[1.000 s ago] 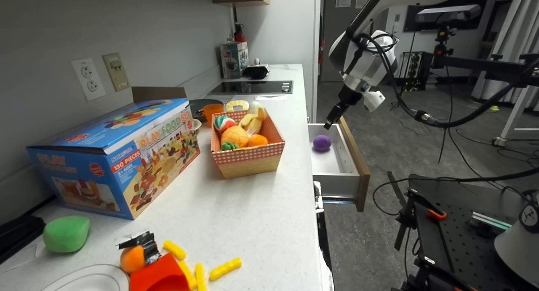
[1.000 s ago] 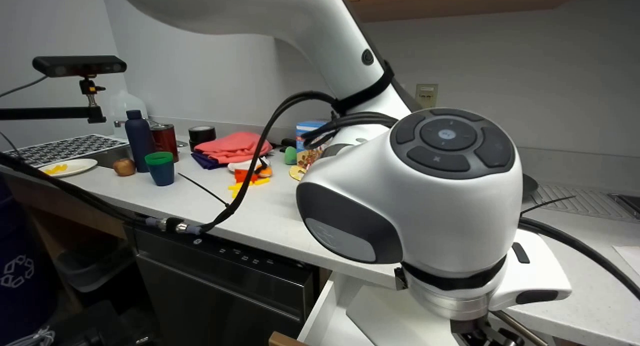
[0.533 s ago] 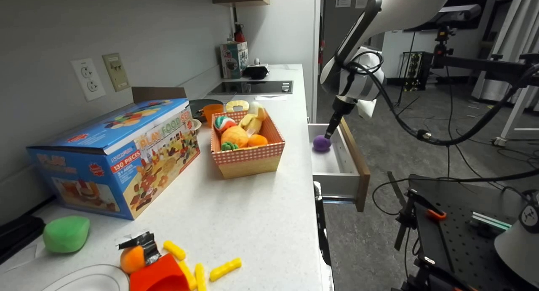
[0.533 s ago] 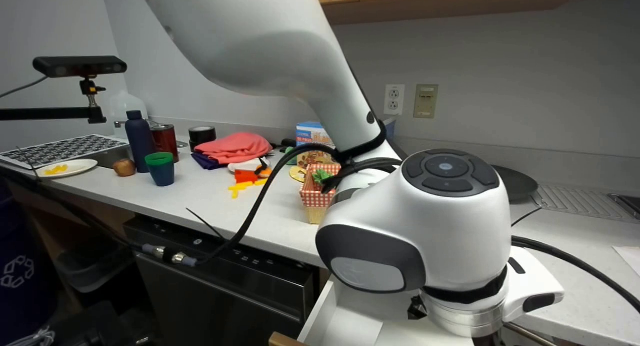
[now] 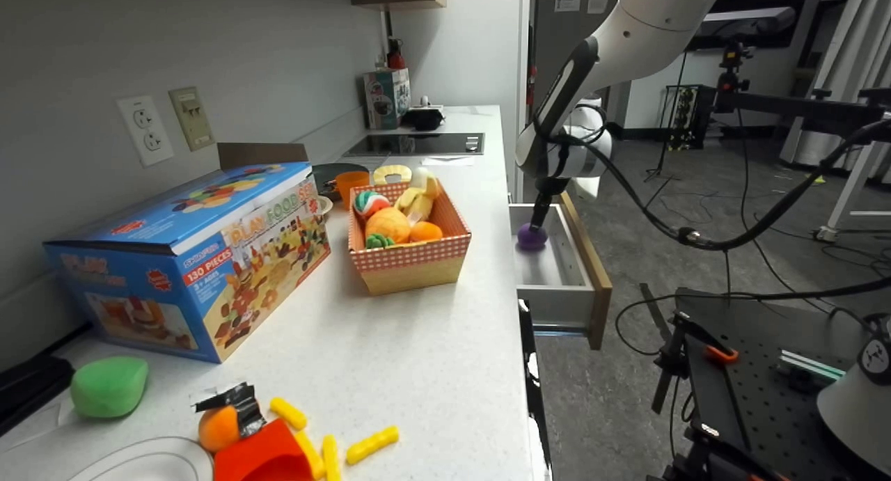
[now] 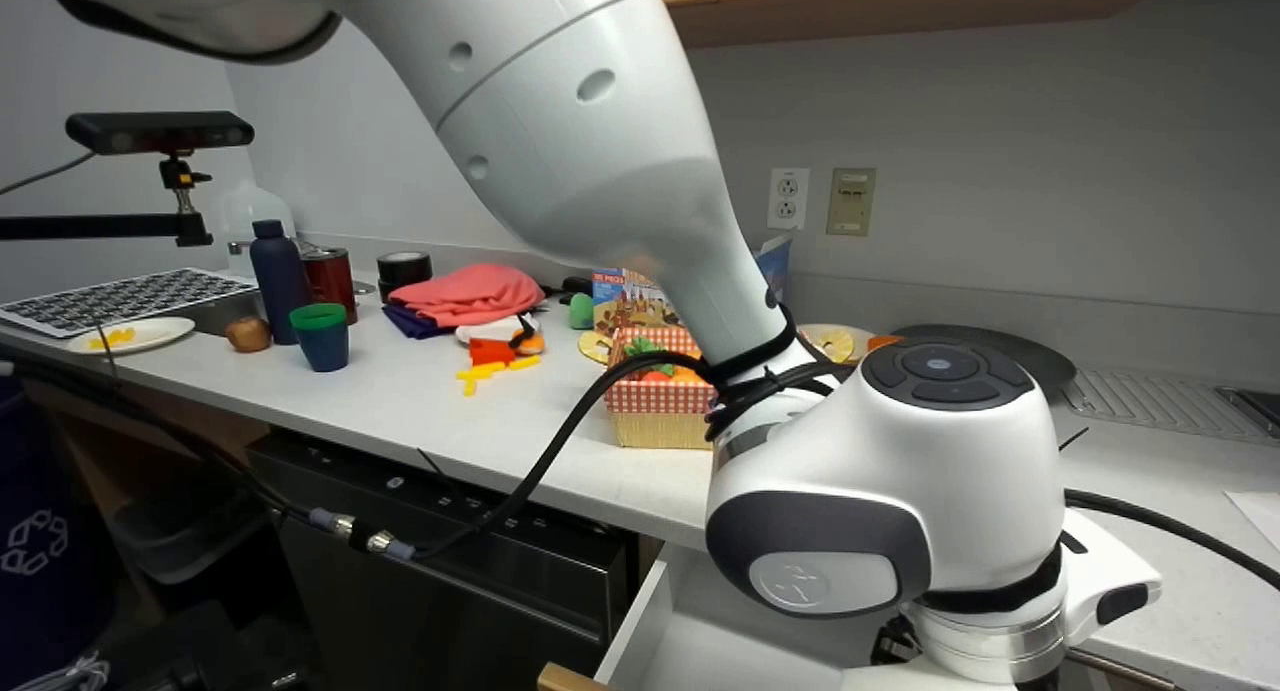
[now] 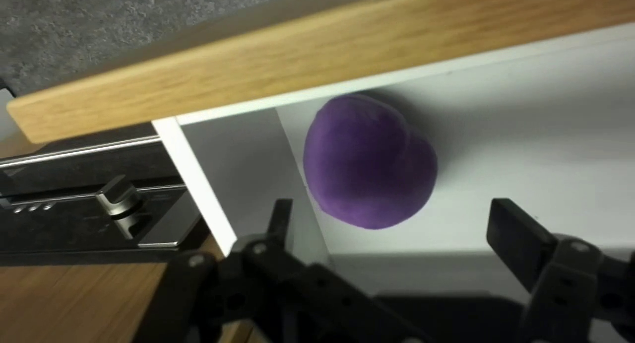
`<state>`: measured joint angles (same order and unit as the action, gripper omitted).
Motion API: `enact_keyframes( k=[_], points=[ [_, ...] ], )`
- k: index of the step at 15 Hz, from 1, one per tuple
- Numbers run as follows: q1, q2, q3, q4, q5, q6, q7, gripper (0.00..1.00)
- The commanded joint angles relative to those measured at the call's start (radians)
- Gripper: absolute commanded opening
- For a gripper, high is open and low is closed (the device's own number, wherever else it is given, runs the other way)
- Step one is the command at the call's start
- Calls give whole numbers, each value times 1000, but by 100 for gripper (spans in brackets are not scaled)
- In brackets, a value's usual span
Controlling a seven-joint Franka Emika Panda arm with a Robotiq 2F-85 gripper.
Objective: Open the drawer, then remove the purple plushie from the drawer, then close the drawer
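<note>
Well, the drawer [image 5: 539, 272] stands open, jutting out from under the table [image 5: 431, 376], its white inside showing and its wooden front [image 7: 317, 55] out over the grey floor [image 5: 598, 397]. On its bottom, near a side wall [image 7: 233, 169], sits the plushie [image 7: 369, 162], round and purple with a crease down its flank. Above it leans the arm [image 6: 640, 191], and the pincer [image 7: 391, 209] points down into the drawer with its 2 fingers [image 7: 518, 241] spread wide, the plushie just ahead of the gap between them; from where I stand I can't tell whether they touch it. Up on the table, the red-checked basket [image 5: 411, 279] is filled with toy food, a peeled banana [image 5: 420, 202] and an orange [image 5: 426, 232] among it. Near the basket stands the blue box [image 5: 257, 272], a brown flap [image 5: 257, 155] up at its far end. Past the box lie the green toy [image 5: 110, 387], a plate [image 5: 139, 463], a red holder [image 5: 261, 453] and 4 yellow sticks [image 5: 372, 445] beside the holder. Farther along that side I see a crumpled pink cloth [image 6: 470, 293], a roll of black tape [image 6: 405, 269] just beside it, then a red tumbler [image 6: 335, 276], a blue bottle [image 6: 278, 281] and a blue cup [image 6: 320, 343] with a green rim, the last 3 standing close together. Towards the other end, a dark pan [image 6: 1052, 363] lies near the basket, and beyond it the black stovetop [image 5: 414, 144] is set into the table.
</note>
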<state>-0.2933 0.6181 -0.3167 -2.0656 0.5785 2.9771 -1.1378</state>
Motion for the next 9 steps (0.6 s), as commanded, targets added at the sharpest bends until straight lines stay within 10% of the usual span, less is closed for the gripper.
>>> enact_keyframes(
  k=[1, 9],
  points=[
    [-41, 64, 14, 81, -197, -21, 148, 100],
    [-105, 98, 53, 152, -566, -110, 426, 100]
  ],
)
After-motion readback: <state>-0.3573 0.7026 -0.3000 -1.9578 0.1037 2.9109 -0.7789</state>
